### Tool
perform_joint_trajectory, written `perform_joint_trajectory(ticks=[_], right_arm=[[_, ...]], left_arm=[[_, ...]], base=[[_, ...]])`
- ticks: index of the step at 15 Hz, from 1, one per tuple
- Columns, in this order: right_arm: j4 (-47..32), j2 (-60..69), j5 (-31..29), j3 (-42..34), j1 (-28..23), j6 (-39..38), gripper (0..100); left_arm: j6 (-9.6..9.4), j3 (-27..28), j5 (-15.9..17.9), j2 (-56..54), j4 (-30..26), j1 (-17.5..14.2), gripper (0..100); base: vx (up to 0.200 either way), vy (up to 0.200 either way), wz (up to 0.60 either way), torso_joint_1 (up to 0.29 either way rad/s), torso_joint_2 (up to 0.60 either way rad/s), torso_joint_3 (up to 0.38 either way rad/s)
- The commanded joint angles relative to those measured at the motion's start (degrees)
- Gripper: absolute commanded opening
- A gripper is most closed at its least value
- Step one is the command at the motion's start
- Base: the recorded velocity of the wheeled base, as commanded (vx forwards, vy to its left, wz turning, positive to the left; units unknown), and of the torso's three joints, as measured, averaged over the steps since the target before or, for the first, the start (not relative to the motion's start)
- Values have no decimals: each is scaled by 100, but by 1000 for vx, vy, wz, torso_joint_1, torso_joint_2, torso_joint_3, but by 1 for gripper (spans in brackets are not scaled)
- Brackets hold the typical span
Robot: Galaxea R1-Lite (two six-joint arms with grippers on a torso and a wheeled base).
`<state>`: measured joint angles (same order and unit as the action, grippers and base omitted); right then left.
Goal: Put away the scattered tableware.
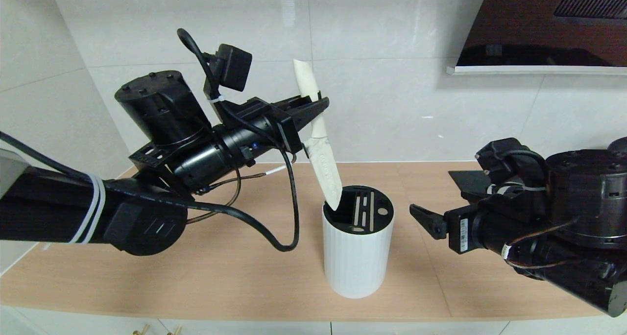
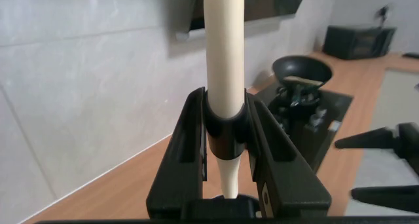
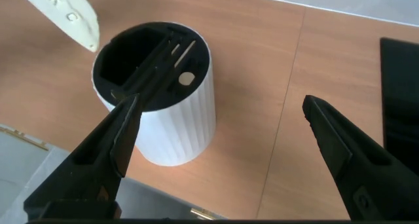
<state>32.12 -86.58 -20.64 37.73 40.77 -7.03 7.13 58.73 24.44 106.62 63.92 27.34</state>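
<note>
One wooden countertop (image 1: 235,276) has open room all round one white slotted knife holder (image 1: 357,256) near its front edge. One white knife (image 1: 325,171) hangs tilted, tip near the holder's 9 o'clock rim, its handle clamped in the left gripper (image 1: 313,112). The right gripper (image 1: 441,203), jaws apart, is at 3 o'clock.

Holds the knife (image 1: 321,149) mid-handle between the left gripper's (image 1: 321,104) fingers (image 2: 190,139), handle end above them, blade slanting down below them. Nears the holder (image 1: 357,247) at its rim with the blade tip, on the side nearest those fingers. Has the holder upright on the counter (image 1: 245,286), ahead of the right gripper's (image 3: 220,106) parted fingers (image 3: 111,145). Shows a pan (image 2: 301,68) on a stove (image 2: 321,119) far beyond the left fingers.
</note>
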Motion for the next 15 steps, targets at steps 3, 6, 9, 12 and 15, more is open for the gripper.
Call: perform_joint_trajectory(ticks=[3, 6, 9, 12, 15], right_arm=[[5, -61, -2, -2, 2, 0, 100], [5, -87, -2, -20, 2, -9, 100], [5, -158, -2, -20, 2, -9, 100], [5, -158, -2, -2, 2, -9, 100], [5, -158, -2, -20, 19, -9, 100]], left_arm=[[-19, 6, -54, 166, 156, 122, 0], [-19, 94, -221, 351, 165, 131, 0], [-28, 68, -256, 404, 209, 236, 0], [-28, 77, -273, 527, 227, 298, 0], [-28, 77, -273, 579, 227, 298, 0]], base=[[0, 0, 0, 0, 0, 0], [0, 0, 0, 0, 0, 0], [0, 0, 0, 0, 0, 0], [0, 0, 0, 0, 0, 0], [0, 0, 0, 0, 0, 0]])
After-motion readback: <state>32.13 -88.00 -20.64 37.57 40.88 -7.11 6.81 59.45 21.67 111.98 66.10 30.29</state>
